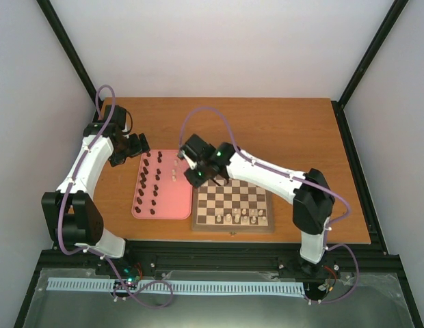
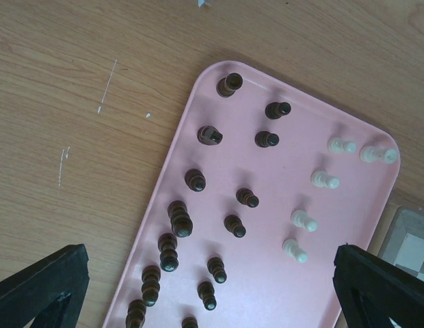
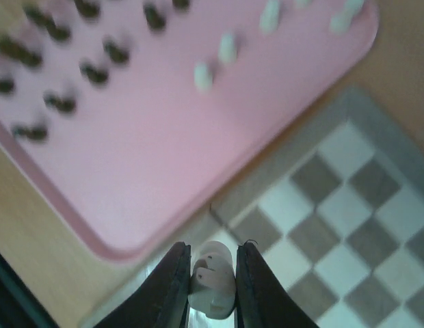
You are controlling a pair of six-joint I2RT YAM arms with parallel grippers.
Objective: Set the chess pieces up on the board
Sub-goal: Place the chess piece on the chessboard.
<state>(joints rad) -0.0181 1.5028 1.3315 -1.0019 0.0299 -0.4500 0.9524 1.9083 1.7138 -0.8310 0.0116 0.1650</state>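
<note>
Holding one cream piece (image 3: pixel 213 277), our right tool (image 3: pixel 210 290) is clamped on it above the far-left corner of the board (image 1: pixel 232 227), beside the pink tray (image 1: pixel 169 207). We see about ten cream pieces (image 1: pixel 236 218) seated on the near ranks. The dark pieces (image 1: pixel 152 183) and several cream ones lie on the tray, unplaced; our left tool (image 1: pixel 138 147) hovers over it, jaws spread, empty

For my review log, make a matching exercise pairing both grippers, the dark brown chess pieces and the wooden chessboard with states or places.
1 left gripper
2 right gripper
3 dark brown peg-like chess pieces
4 square wooden chessboard

A shut on a cream-white chess piece
B on the pink rounded tray
C open, empty
D right of the tray

Pairs: 1-C, 2-A, 3-B, 4-D
</note>
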